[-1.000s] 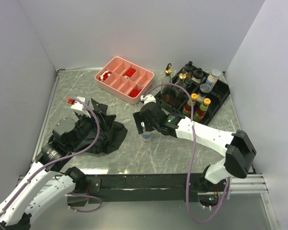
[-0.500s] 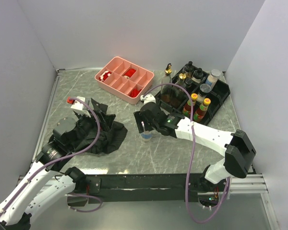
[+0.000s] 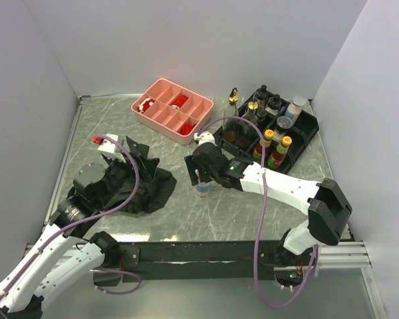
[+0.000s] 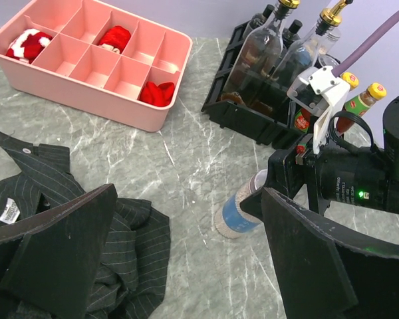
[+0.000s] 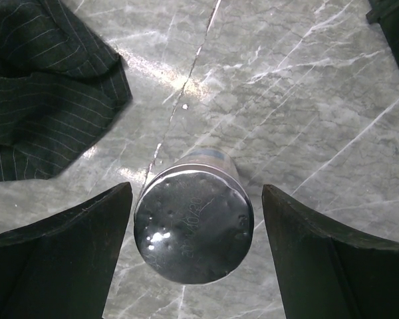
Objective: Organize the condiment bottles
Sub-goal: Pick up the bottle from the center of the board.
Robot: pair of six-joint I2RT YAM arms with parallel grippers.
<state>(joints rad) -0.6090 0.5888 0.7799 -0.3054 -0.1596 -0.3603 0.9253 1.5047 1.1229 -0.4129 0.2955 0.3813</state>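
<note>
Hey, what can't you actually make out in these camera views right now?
- Shaker label: the right gripper covers it in the top view, the right wrist view shows only the lid, and the text is too small in the left wrist view.
- Labels of bottles in the black rack: too small in the top view, partly behind the right arm in the left wrist view.
- Anything under the striped cloth: hidden in every view.

top: high overhead | left wrist: low, sideways toward shaker (image 4: pixel 238 215) | right wrist: close above same shaker

White arms (image 3: pixel 286 189), black joints (image 3: pixel 329 212), purple cables (image 4: pixel 379 34), black wedge-shaped end effector fingers (image 5: pixel 53 259).
</note>
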